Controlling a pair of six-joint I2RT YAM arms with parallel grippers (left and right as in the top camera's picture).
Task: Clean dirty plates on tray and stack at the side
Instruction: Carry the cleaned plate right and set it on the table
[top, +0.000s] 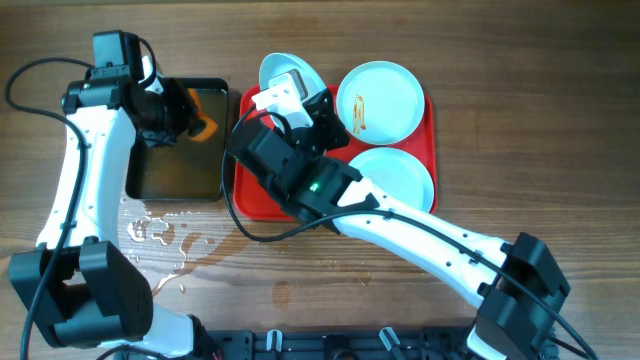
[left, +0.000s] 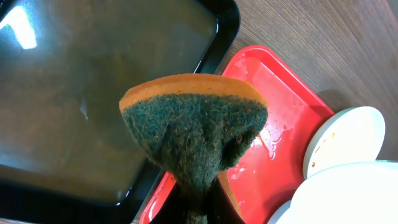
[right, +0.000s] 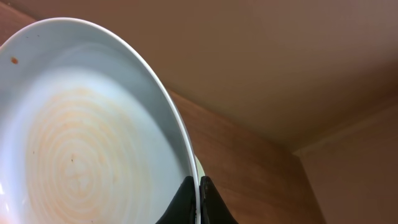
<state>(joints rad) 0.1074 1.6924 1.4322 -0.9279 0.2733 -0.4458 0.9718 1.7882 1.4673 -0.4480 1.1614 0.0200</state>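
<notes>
Left wrist view: right under the lens, the left gripper (left: 200, 208) is clenched on a sponge (left: 193, 130), orange-backed, its green scouring face toward the camera. Behind it lies the black pan (left: 219, 43) of brownish water. Past that is the wet red tray (left: 280, 106).

In the right wrist view, the right gripper (right: 198, 200) pinches the rim of the raised plate (right: 81, 143), which is tipped up on edge. Faint orange rings of residue show on its face, and a dark speck near the rim.

From overhead, that plate hangs over the tray's far-left corner, just beside the pan. The streaked plate (top: 378, 100) and the third plate (top: 395, 175) lie flat on the tray's right side, side by side.

I'd say the first plate is only being held up and none is stacked yet. Next, the right gripper needs to set the plate down and let go, while the other arm keeps the sponge over the pan.

No brand, label or writing is readable anywhere.
</notes>
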